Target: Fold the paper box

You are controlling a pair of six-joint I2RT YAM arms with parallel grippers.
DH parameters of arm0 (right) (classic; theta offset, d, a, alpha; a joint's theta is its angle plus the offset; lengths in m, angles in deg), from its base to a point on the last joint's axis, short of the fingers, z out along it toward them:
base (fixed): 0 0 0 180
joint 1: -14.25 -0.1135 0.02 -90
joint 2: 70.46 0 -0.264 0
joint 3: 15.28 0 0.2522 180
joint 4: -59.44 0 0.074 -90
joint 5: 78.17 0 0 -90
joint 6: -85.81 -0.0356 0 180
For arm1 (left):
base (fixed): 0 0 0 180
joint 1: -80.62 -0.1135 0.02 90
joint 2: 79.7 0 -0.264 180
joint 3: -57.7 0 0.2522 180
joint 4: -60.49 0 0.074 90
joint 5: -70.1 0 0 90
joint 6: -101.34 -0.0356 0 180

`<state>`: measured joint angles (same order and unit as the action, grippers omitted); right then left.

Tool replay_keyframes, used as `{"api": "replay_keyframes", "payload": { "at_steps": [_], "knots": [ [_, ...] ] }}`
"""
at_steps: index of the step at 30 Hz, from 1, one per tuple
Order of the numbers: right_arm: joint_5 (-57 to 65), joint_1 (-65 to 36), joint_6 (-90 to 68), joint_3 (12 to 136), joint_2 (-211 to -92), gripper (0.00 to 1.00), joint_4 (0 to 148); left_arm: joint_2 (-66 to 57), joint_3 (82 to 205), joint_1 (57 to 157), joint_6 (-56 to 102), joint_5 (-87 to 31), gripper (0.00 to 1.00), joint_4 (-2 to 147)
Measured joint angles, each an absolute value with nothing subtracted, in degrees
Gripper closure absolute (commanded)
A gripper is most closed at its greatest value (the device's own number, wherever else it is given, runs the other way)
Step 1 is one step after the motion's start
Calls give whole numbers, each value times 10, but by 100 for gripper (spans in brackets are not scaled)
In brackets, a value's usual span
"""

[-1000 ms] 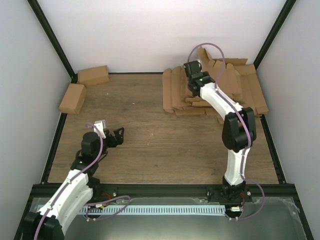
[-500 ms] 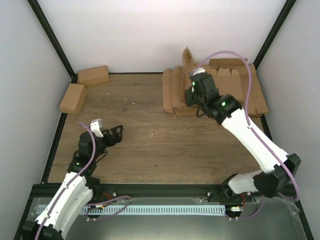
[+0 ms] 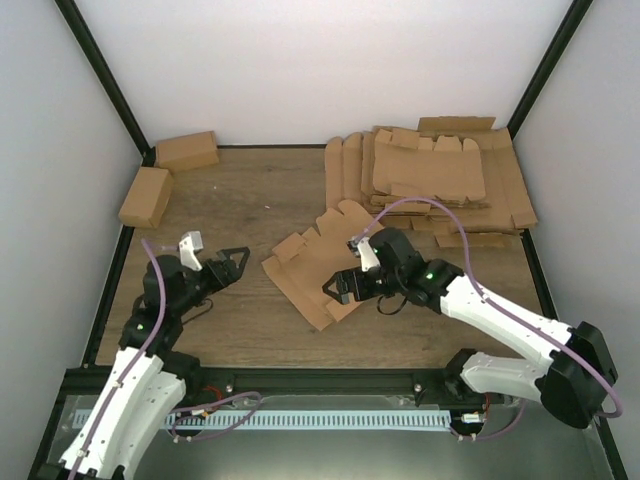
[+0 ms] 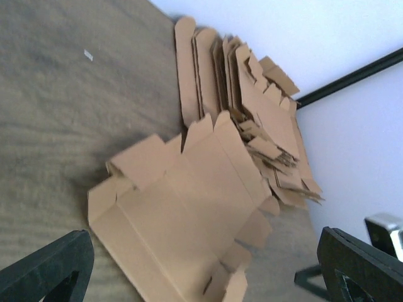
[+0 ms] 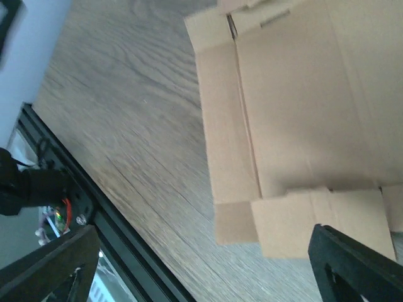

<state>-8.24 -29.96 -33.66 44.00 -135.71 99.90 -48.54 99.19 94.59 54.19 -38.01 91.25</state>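
Now the right gripper (image 3: 340, 288) is hovering with its fingers spread wide over the lower right edge of the blank (image 3: 315, 265). The blank is lying unfolded and slightly askew on the table (image 3: 250, 200), at the middle of the top view. A second ago this gripper was pinched shut and reaching into the stack (image 3: 440, 175) at the upper right. Half a second ago it was carrying one sheet upright off that pile. So the sheet is no longer being held. In the right wrist view the two dark fingers are sitting at the bottom corners, the blank (image 5: 296, 126) is filling the upper right, and nothing is lying between them.

Meanwhile the left gripper (image 3: 225, 262), at the left centre of the top view, is also standing open. It is pointing toward the blank and is clearly apart from it, having edged a little closer over the last second. In its wrist view the blank (image 4: 189, 207) is lying just ahead with a few end flaps curling upward, and the stack (image 4: 252, 107) is trailing away behind.

By my reading, fetching is looking finished and folding is not yet beginning, since the main panels are all lying level with the wood. Raising the long walls is probably calling for both arms, one pressing the base while the other lifts. Two folded boxes (image 3: 187, 151) at the upper left are showing the shape being aimed for.
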Motion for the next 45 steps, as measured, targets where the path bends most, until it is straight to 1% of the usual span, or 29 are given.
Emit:
{"api": "replay_keyframes", "payload": {
  "at_steps": [2,6,9,12,14,18,23,26,28,30,37,41,45],
  "knots": [
    [-83,-300,-335,442,-1348,0,989,-508,973,946,557,-393,0,928],
    [-51,-299,-323,459,-1344,0,986,-555,946,946,592,-408,0,972],
    [-29,-291,-309,461,-1351,0,986,-566,945,946,618,-409,0,1022],
    [-27,-261,-296,461,-1361,0,984,-566,945,946,640,-414,0,1070],
    [-37,-218,-290,461,-1366,0,975,-568,941,946,656,-427,0,1085],
    [-47,-149,-284,460,-1377,0,948,-584,899,946,695,-457,1,1078],
    [-49,-132,-284,454,-1408,0,928,-600,826,947,745,-483,7,1039],
    [-47,-132,-286,425,-1405,0,918,-600,799,948,773,-488,6,989],
    [-45,-132,-290,404,-1399,0,914,-593,786,948,785,-488,3,949],
    [-47,-132,-295,383,-1392,0,907,-572,778,949,789,-487,0,918],
    [-71,-132,-310,312,-1362,0,883,-447,777,954,776,-486,0,820],
    [-75,-132,-312,301,-1346,0,882,-332,779,965,767,-489,0,745],
    [-75,-132,-311,301,-1321,0,882,-260,790,987,769,-485,3,673]
  ]
}}
